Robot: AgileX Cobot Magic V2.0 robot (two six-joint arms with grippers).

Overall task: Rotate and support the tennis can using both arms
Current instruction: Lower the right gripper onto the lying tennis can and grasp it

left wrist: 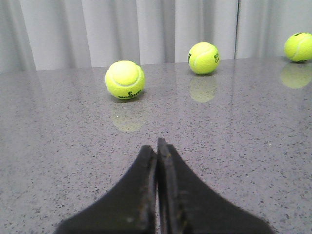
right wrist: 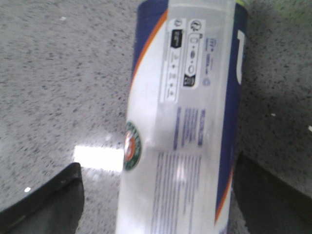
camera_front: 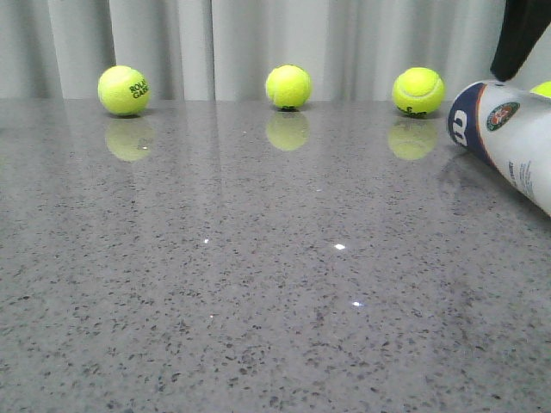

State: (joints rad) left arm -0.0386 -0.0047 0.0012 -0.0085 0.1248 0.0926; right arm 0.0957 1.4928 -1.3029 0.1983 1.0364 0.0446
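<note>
The tennis can (camera_front: 504, 138) lies tilted at the far right of the front view, its navy end with the white "W" pointing left. The right wrist view shows it close up (right wrist: 185, 122) with its navy band, orange stripe, round badge and printed label. My right gripper (right wrist: 157, 163) is open and straddles the can. One finger (right wrist: 53, 200) stands clear of the can and the other (right wrist: 268, 195) is right beside it. A black part of the right arm (camera_front: 521, 34) hangs above the can. My left gripper (left wrist: 157, 146) is shut and empty, low over bare table.
Yellow-green tennis balls (camera_front: 124, 90) (camera_front: 288, 87) (camera_front: 418, 91) stand in a row along the back of the grey speckled table (camera_front: 258, 284), in front of a pale curtain. A fourth ball (camera_front: 542, 88) peeks out behind the can. The left wrist view shows three balls, the nearest (left wrist: 125, 79) ahead of the fingers.
</note>
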